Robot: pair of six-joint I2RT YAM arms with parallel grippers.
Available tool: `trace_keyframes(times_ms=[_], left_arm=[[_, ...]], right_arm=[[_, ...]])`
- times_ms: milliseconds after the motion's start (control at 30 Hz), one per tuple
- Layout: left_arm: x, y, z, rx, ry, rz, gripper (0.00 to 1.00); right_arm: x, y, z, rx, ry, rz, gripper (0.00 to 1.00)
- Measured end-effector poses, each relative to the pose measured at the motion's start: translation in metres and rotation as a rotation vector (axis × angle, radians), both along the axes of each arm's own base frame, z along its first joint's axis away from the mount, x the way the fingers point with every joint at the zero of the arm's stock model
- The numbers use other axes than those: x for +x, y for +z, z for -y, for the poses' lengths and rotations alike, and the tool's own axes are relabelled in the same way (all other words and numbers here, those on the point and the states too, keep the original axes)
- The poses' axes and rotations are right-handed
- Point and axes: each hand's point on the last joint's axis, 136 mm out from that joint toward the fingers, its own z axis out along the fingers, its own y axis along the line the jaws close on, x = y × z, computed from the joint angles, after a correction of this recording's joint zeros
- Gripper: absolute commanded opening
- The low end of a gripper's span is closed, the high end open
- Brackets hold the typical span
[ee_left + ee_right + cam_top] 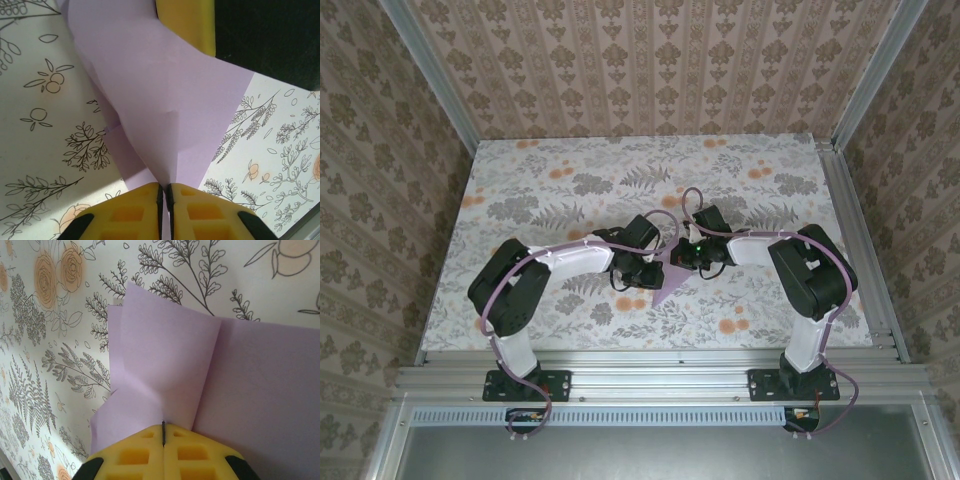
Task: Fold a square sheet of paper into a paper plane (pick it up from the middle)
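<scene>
Where the floral tabletop (550, 180) ends (lilac paper (670, 277) at centre), patterned walls (650, 60) rise.

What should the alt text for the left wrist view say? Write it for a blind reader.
The left gripper, its yellow fingers nearly together, closes on the near edge of a partly folded lilac paper sheet over the floral tabletop. Another yellow finger sits at the paper's far edge.
</scene>
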Motion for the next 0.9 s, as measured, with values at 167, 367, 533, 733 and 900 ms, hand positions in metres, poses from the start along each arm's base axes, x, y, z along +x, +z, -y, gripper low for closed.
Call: trace_keyframes(times_ms=[167,367,533,733,900], left_arm=[[0.000,-0.005,-0.002,0.012,0.002,-0.006,0.10],[0.001,-0.008,-0.006,0.024,0.012,-0.007,0.09],[0.004,-0.010,-0.010,0.030,0.023,-0.003,0.10],[0.005,-0.012,-0.011,0.033,0.028,-0.002,0.11],[0.006,-0.013,-0.013,0.036,0.033,0.001,0.11]], right_arm=[[0.000,0.000,0.000,0.000,0.000,0.000,0.07],[0.000,0.000,0.000,0.000,0.000,0.000,0.07],[0.000,0.000,0.000,0.004,0.000,0.000,0.07],[0.000,0.000,0.000,0.004,0.000,0.000,0.08],[0.000,0.000,0.000,0.004,0.000,0.000,0.07]])
